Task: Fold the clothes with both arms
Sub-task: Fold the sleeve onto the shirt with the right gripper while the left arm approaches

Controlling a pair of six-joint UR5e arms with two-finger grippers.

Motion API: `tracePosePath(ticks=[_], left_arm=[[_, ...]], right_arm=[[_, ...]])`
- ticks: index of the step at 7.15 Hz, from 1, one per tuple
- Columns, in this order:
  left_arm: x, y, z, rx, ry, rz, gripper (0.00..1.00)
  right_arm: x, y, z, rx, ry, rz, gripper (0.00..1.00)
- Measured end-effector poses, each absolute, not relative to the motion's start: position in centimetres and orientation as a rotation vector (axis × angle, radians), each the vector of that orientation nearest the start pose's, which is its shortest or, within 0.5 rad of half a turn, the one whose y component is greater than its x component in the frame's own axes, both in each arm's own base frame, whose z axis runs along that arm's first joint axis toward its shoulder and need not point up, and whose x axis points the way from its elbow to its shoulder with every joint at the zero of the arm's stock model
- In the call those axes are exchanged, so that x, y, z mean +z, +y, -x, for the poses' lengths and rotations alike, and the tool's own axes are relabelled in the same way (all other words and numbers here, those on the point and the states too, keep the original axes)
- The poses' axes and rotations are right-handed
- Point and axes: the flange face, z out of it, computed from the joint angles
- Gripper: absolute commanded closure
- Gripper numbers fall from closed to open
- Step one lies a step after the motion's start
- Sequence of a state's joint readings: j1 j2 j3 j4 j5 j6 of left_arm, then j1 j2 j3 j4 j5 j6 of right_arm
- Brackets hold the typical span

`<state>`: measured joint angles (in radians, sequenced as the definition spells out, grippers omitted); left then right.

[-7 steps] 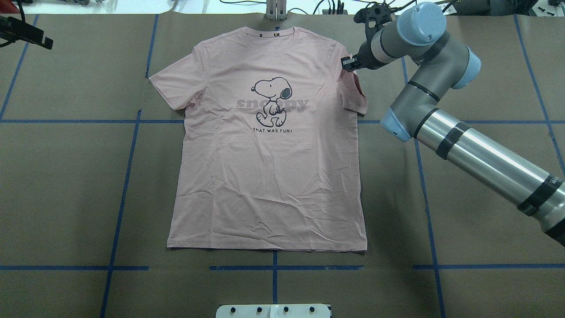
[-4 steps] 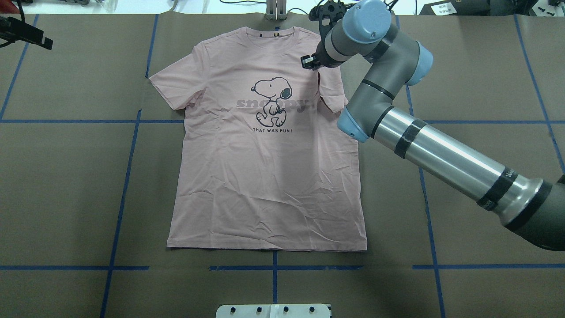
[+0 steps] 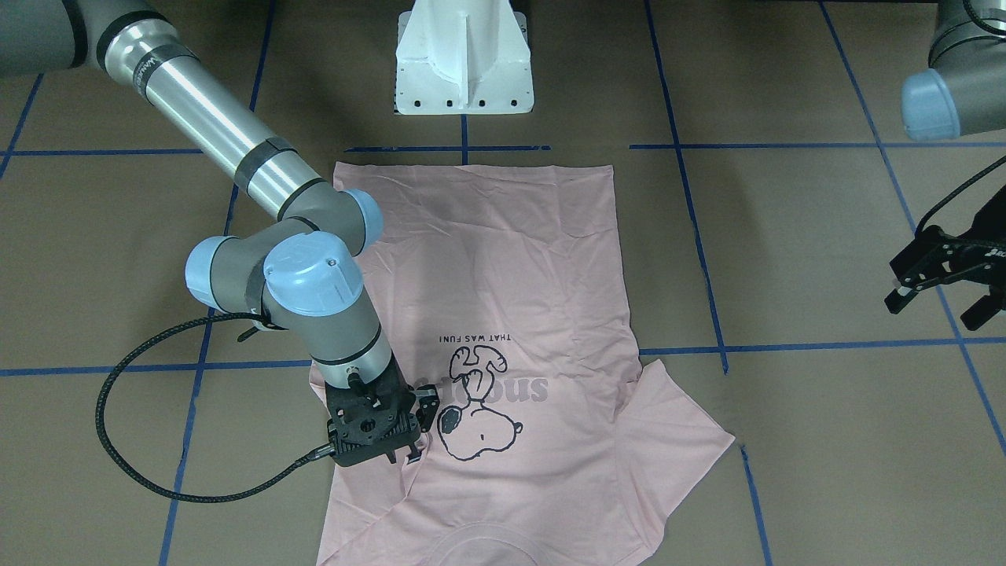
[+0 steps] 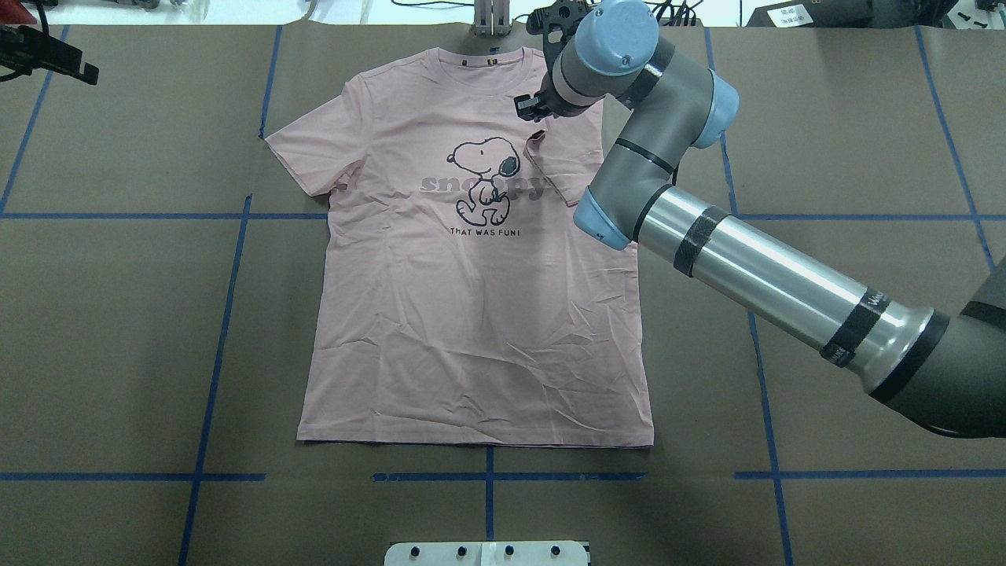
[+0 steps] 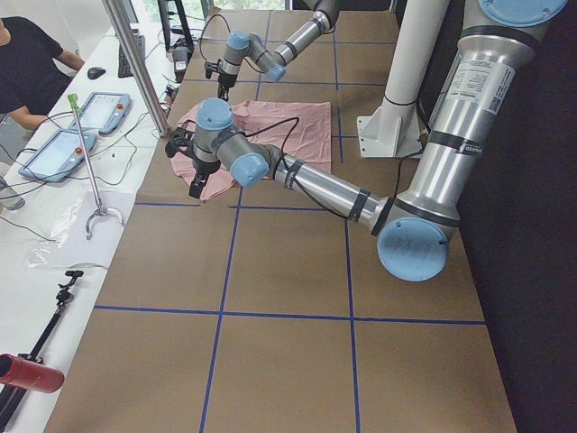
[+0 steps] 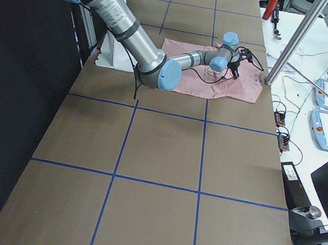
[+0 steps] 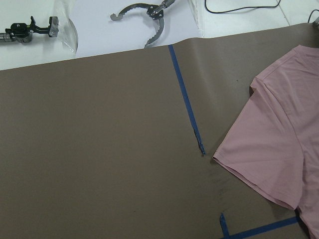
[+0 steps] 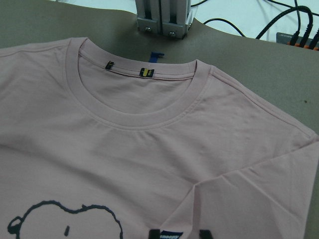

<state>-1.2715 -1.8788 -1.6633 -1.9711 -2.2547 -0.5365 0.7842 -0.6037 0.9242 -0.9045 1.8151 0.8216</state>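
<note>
The pale pink T-shirt lies flat, print up, with its collar toward the table's far edge. Its right sleeve is folded inward over the chest and reaches the end of the "snoopy" lettering. My right gripper hovers over that sleeve's curled corner. In the right wrist view its fingertips stand a little apart, with the black sleeve tag between them. The other sleeve lies spread out flat. My left gripper hangs open and empty, well clear of the shirt.
The white pedestal stands at the near edge beyond the hem. An aluminium post rises just past the collar. Blue tape lines cross the brown table cover. A person sits at a white bench with tablets and tools.
My right gripper has moved left from the shirt's right edge, taking the right sleeve with it. The sleeve now lies folded over the chest. The left arm has stayed put.
</note>
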Motion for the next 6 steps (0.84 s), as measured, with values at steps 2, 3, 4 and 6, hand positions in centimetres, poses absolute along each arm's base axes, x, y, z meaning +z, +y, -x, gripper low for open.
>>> tracePosePath(ticks=[2,3,4,6], left_arm=[[38.1,-61.2,-14.3,0.028,0.920,-0.414,0.00],[36.6,-61.3,-18.0,-0.023,0.922,-0.391,0.00],[35.3,-60.7,-23.3,-0.087,0.910,-0.370,0.00],[36.0,-61.0,-32.2,-0.195,0.884,-0.361,0.03]], right_arm=[[23.7,-67.7,53.0,-0.054,-0.911,-0.479,0.00],[22.3,-66.6,52.5,-0.038,-0.961,-0.402,0.00],[21.2,-65.3,50.8,-0.019,-0.973,-0.308,0.00],[20.1,-63.6,46.6,0.047,-0.898,-0.185,0.00]])
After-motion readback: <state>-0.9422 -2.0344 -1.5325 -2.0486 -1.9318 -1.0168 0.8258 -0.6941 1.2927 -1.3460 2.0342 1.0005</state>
